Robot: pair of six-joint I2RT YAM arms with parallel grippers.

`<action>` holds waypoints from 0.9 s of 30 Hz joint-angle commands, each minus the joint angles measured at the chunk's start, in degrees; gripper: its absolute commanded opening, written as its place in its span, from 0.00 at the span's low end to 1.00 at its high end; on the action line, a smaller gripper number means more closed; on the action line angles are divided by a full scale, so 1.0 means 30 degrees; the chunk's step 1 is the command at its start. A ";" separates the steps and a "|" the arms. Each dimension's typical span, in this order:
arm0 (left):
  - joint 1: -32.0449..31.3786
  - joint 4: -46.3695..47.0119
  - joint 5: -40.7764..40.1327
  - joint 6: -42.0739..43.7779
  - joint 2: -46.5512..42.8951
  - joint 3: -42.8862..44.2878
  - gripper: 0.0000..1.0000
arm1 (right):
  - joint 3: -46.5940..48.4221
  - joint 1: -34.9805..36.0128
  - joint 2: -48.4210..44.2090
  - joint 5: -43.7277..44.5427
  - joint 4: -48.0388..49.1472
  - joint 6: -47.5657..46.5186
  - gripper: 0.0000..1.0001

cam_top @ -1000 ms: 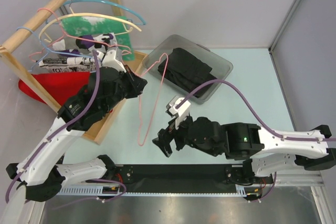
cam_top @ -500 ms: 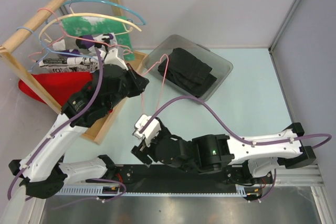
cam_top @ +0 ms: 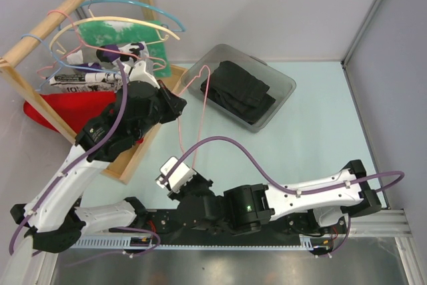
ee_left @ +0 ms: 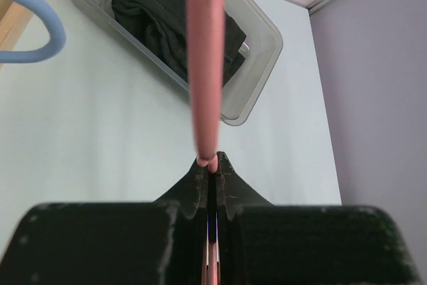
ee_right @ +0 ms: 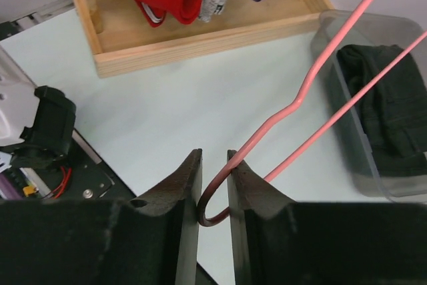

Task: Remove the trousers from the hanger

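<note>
The trousers (cam_top: 243,91) are lying folded in the grey bin (cam_top: 280,81) at about 1 o'clock on the desk (cam_top: 313,125), already off the hanger (ee_left: 203,65), so the removal itself looks done. The left gripper (ee_left: 212,161) is pinching the bare pink wire, its fingers pressed together on it. The right gripper (ee_right: 214,165) is straddling the hanger's bent end with its fingers narrowly spread; I cannot tell whether they are pressing on it.

The step in hand seems to be disposing of the empty hanger. Next, one gripper probably needs to let go so the other can carry it off.

The wooden rack (cam_top: 143,145) is crowding the 10 o'clock side, touching the left arm's path, and the bin's near rim is sitting just beside the wire. Open desk is lying toward 3 o'clock.
</note>
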 commanded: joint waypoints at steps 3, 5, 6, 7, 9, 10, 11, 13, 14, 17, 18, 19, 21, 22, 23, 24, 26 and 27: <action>-0.0002 0.0743 0.1238 -0.0604 -0.0239 0.0465 0.00 | 0.0260 0.0684 -0.0041 0.3601 0.1921 -0.0940 0.00; -0.0002 0.1387 0.1708 -0.0399 -0.0385 0.0144 0.01 | -0.0207 0.0772 -0.0391 0.3807 0.2682 -0.0972 0.00; -0.0002 0.1679 0.2001 -0.0253 -0.0502 -0.0003 0.02 | -0.0413 0.0831 -0.0568 0.3836 0.3064 -0.1146 0.00; -0.0002 0.2233 0.2497 -0.0020 -0.0822 -0.0410 0.09 | -0.0647 0.1005 -0.0744 0.3953 0.3474 -0.1467 0.00; -0.0002 0.2705 0.2794 0.0128 -0.1291 -0.1170 0.30 | -0.1147 0.1153 -0.1388 0.3896 0.4035 -0.1530 0.00; -0.0002 0.3346 0.2911 0.0303 -0.1874 -0.1495 0.35 | -0.1264 0.1153 -0.1622 0.3866 0.3861 -0.1065 0.00; -0.0002 0.3729 0.2970 0.0392 -0.2228 -0.1876 0.48 | -0.1468 0.1153 -0.2146 0.3547 0.3859 -0.0973 0.00; -0.0002 0.4781 0.3174 0.0800 -0.3192 -0.2872 0.60 | -0.2200 0.1154 -0.2735 0.3485 0.3859 -0.0478 0.00; -0.0002 0.4991 0.3205 0.0890 -0.3459 -0.3107 0.68 | -0.2492 0.1153 -0.2999 0.3340 0.3830 -0.0329 0.00; -0.0002 0.5578 0.3234 0.1212 -0.4366 -0.3607 0.76 | -0.3343 0.1153 -0.4257 0.3047 0.3771 0.0198 0.00; -0.0002 0.5666 0.3263 0.1329 -0.4573 -0.3724 0.78 | -0.3519 0.1124 -0.4783 0.2988 0.3713 0.0345 0.00; -0.0002 0.5928 0.3293 0.1562 -0.4778 -0.3812 0.79 | -0.3811 0.1124 -0.5107 0.2842 0.3567 0.0520 0.00; -0.0002 0.6105 0.3498 0.1798 -0.5304 -0.3871 0.85 | -0.4193 0.1124 -0.5752 0.2403 0.3128 0.0989 0.00; -0.0002 0.6106 0.3469 0.1944 -0.5482 -0.3901 0.86 | -0.4514 0.1095 -0.6451 0.2314 0.3011 0.1223 0.00; -0.0002 0.6106 0.3498 0.2062 -0.5687 -0.3930 0.87 | -0.4662 0.1095 -0.6806 0.2284 0.2458 0.1515 0.00; -0.0002 0.6106 0.3527 0.2324 -0.6066 -0.4017 0.88 | -0.4750 0.1037 -0.7158 0.2284 0.2105 0.2069 0.00; -0.0002 0.6077 0.3585 0.2589 -0.6448 -0.4076 0.91 | -0.5190 0.0978 -0.8154 0.2226 0.1313 0.2541 0.00; -0.0002 0.6077 0.3702 0.2764 -0.6798 -0.4222 0.93 | -0.5307 0.0949 -0.8447 0.2225 0.0991 0.3036 0.00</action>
